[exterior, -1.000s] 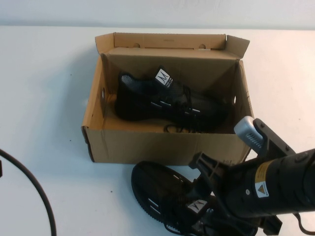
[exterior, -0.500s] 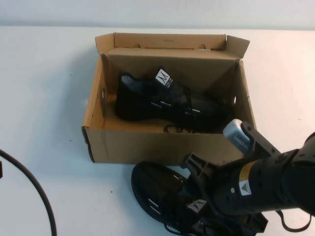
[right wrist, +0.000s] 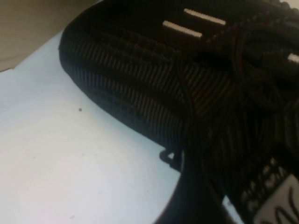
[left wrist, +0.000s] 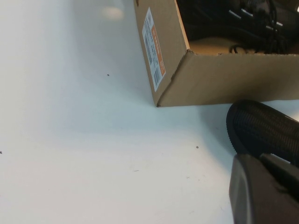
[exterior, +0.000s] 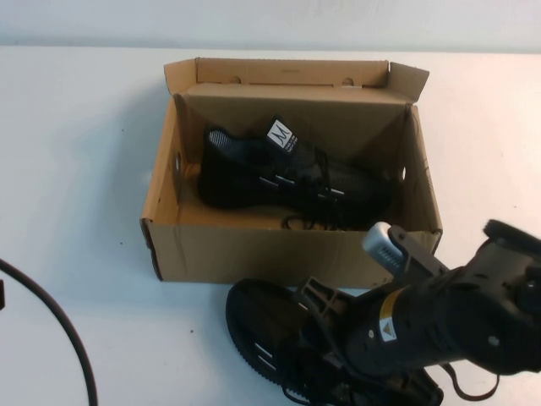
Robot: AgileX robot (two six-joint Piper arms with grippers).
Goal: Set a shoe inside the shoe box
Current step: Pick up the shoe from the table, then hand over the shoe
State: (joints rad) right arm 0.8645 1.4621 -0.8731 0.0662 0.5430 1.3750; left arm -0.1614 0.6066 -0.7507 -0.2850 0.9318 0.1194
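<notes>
A black mesh sneaker (exterior: 266, 334) lies on the white surface (exterior: 84, 169) just in front of the open brown cardboard shoe box (exterior: 254, 249), where its twin (exterior: 287, 173) already rests. The right claw (exterior: 325, 372) hangs low over the loose shoe's laced midsection; it is parted, though whether it has hold of anything cannot be told. The left claw (left wrist: 261, 191) hangs well above the surface, off the box's near-left corner, with the sneaker's toe just beyond it; it is shut on nothing.

The loose sneaker's rounded toe points toward the robot's left and slightly toward the box, its long axis running diagonally to the box's front wall, heel hidden under the right arm. The shoe looks light, with a soft, yielding mesh upper over a stiffer ridged sole; the sturdier hold would likely be across the collar or tongue area, not the collapsible toe.
</notes>
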